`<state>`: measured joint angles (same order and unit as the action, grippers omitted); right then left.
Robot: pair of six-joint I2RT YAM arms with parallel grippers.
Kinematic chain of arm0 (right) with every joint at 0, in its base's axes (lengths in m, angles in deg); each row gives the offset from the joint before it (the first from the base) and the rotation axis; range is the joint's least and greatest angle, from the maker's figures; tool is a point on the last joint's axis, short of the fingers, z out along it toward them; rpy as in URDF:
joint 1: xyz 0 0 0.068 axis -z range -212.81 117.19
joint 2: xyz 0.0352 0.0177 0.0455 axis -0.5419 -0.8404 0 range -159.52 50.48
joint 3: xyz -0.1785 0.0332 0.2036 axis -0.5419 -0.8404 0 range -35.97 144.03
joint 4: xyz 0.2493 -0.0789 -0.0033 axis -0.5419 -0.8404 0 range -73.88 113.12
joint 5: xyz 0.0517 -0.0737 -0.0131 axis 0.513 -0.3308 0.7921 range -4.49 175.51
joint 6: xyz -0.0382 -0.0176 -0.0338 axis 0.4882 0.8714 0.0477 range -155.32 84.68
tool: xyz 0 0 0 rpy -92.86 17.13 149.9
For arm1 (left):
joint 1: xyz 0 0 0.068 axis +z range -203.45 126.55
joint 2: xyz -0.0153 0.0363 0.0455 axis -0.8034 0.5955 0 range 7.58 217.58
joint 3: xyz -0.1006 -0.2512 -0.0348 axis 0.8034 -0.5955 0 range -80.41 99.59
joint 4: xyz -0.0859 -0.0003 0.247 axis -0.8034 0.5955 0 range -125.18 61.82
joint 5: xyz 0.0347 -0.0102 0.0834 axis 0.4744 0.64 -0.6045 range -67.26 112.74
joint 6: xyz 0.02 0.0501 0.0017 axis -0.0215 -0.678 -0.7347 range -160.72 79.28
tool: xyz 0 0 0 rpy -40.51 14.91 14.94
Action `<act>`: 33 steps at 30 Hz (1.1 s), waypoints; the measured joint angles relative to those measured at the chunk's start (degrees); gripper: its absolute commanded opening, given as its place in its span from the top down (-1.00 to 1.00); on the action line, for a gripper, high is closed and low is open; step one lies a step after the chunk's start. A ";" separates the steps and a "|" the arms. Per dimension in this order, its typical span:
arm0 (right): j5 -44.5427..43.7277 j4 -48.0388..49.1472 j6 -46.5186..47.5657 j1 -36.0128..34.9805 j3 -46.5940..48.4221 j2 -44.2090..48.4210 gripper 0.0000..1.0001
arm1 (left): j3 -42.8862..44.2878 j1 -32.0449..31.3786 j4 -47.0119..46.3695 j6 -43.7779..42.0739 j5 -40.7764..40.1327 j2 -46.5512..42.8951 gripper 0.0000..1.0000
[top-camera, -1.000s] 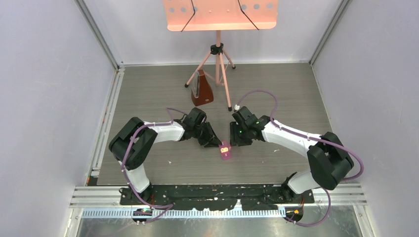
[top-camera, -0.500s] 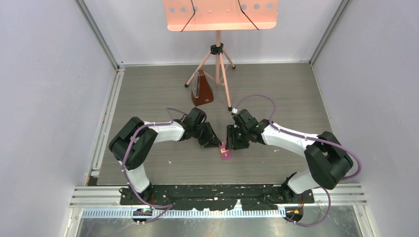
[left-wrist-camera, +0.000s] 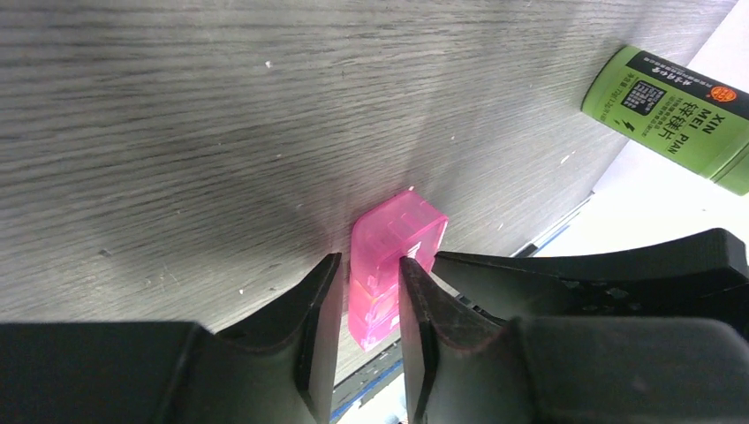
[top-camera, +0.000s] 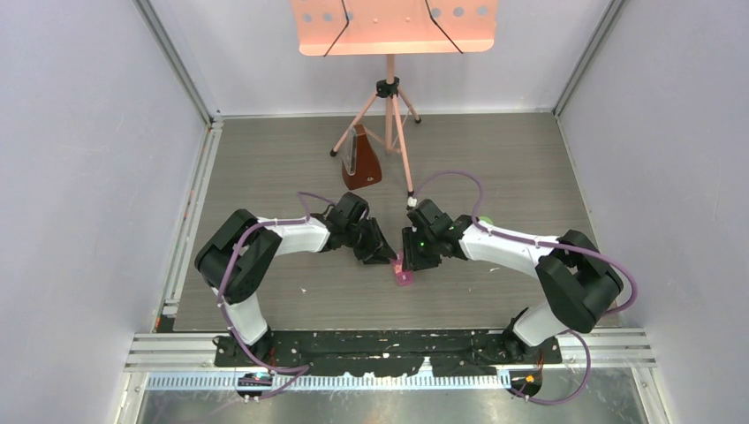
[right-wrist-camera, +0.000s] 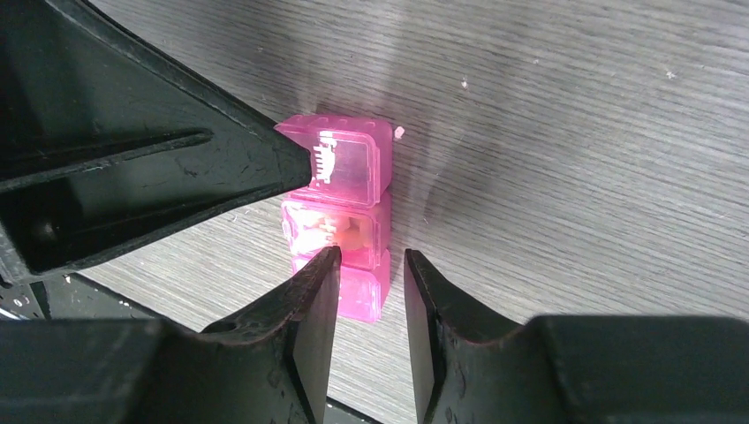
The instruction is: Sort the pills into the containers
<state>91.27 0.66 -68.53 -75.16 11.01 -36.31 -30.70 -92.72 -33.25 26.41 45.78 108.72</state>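
Near the middle of the counter, between the two arms, the pink pill box lies flat. From above, we see its long axis running roughly near to far, with the near end swung a little to the right. Its three compartments sit in one row with their lids facing up.

In the right wrist view, one end compartment has a closed lid with white print on it. An orange pill shows in the middle compartment, but we cannot tell whether that lid is up or down.

The left arm reaches in from the left. The left jaws are narrowly spread at that printed end of the box. In the left wrist view, one finger overlaps the pink plastic, while the other stands just off it.

The right arm reaches in from the right. The right jaws are narrowly spread and straddle the opposite end compartment. One finger looks to be against the side of the box, while the other stands just off it with bare counter showing between. We cannot tell how high these fingers are above the counter.

A green bottle lies on its side to the right of the box, well apart from it. A few white specks dot the counter, one just beside the printed lid.
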 measured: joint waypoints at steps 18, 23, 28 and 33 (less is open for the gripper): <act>-2.62 0.04 -4.59 -0.63 0.07 -0.09 0.26 | -2.34 -0.81 0.17 -6.84 -2.73 -3.87 -0.12; -2.73 0.20 -6.01 -0.63 0.07 -0.11 0.27 | -6.71 -1.31 -2.71 -7.87 -3.43 -7.39 -0.03; -2.84 0.70 -6.75 -0.63 0.04 -0.26 0.32 | -10.91 -1.92 -8.87 -8.50 -3.52 -8.79 0.13; -2.75 2.51 -7.93 -0.63 -0.63 -0.24 0.35 | -11.63 -2.91 -12.59 -9.22 -3.54 -8.33 0.23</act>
<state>88.52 3.17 -76.46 -75.79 10.37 -36.55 -42.32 -95.62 -45.84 17.19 42.24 100.40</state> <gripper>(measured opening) 0.336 0.416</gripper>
